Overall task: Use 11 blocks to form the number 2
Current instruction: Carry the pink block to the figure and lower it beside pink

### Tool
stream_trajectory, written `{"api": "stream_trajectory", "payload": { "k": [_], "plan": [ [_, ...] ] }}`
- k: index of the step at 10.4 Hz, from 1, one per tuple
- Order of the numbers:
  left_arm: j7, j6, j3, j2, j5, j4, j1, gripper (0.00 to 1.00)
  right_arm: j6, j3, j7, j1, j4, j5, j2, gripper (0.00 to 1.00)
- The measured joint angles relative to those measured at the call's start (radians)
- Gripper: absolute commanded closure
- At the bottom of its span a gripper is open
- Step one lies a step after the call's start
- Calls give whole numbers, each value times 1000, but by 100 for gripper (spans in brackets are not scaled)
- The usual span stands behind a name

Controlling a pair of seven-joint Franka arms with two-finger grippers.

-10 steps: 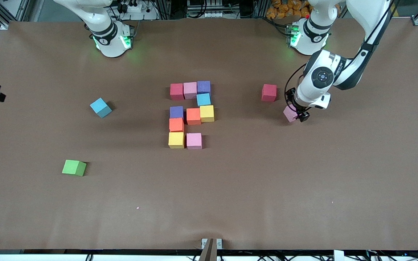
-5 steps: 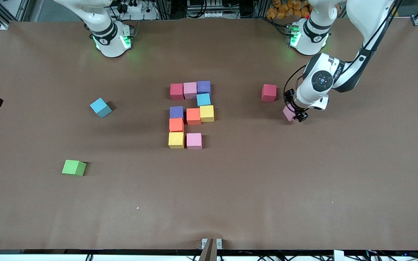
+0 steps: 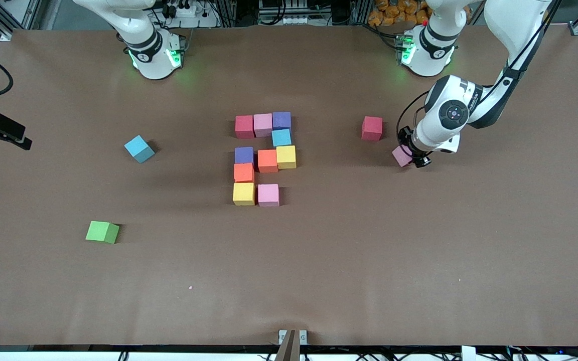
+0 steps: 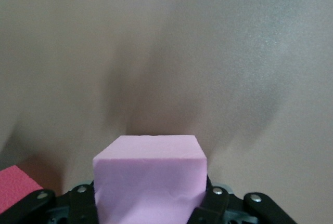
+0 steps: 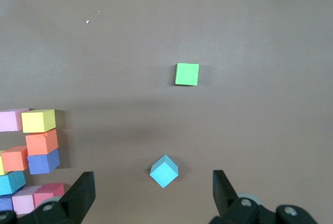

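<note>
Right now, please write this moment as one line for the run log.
left pincer: shut on small matte pink cube | right pincer: open, waiting above table | blocky digit of multicoloured cubes: bottom row incomplete

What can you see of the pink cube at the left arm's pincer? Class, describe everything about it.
The pink cube is a small, matte, foam-like block with sharp edges and plain faces. It sits between the fingers of the left pincer, which close on two facing sides. In the front view it is at the table surface, toward the left arm's end, nearer the camera than the lone red cube beside it. It is not lifted off the table.
</note>
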Motion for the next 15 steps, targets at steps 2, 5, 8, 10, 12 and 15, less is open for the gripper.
{"api": "stream_trajectory", "payload": {
  "k": [2, 5, 8, 10, 12, 15],
  "plan": [
    [5, 2, -6, 0, 26, 26, -24, 94, 20, -4, -1, -11, 0, 2, 0, 0],
    [6, -71, -13, 22, 125, 138, -150, 94, 23, -7, -1, -16, -1, 3, 0, 0],
    [13, -222, -13, 145, 216, 365, -255, 94, 23, -8, -1, -19, -2, 4, 2, 0],
    [32, -286, -12, 259, 286, 531, -318, 94, 22, -8, -1, -20, -4, 4, 2, 0],
    [45, -337, -10, 362, 346, 672, -395, 94, 22, -8, -1, -20, -5, 5, 2, 0],
    [56, -369, 15, 483, 379, 828, -510, 94, 22, -8, -1, -20, -6, 6, 2, 0]
  ]
}}
